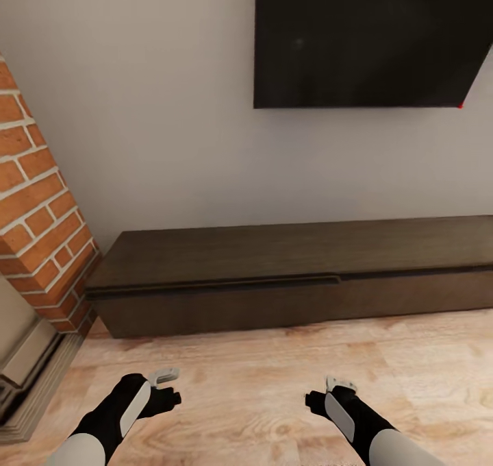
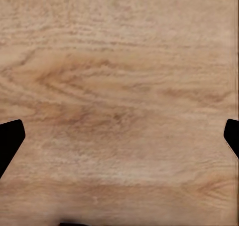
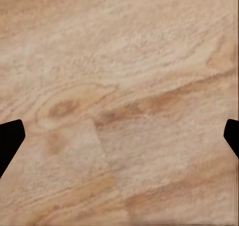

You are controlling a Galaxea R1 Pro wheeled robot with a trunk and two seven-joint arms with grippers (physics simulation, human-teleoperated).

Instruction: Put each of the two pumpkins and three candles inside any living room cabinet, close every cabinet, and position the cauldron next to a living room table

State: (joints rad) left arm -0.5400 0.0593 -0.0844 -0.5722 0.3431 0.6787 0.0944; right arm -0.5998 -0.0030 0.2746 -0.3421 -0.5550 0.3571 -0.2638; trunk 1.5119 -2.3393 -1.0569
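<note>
Cabinet (image 1: 287,274) spans mid-frame against the wall, below the TV (image 1: 370,38), drawers shut, well ahead of both jaws. Left gripper (image 1: 163,384) and right gripper (image 1: 329,392) sit low in frame over plank floor (image 1: 246,384), both spread wide, holding nothing.

A black wall-mounted television (image 1: 373,38) occupies the upper right of the head view, fixed flat against a plain pale grey wall (image 1: 150,109), with a small red dot at its lower right corner. A red brick fireplace column (image 1: 41,212) with pale mortar joints stands at the left, and a stepped grey hearth base (image 1: 34,377) adjoins it at floor level. The light wood plank floor (image 1: 260,384) runs across the foreground, and both wrist views show its grain, with a plank joint visible in the right wrist view.
</note>
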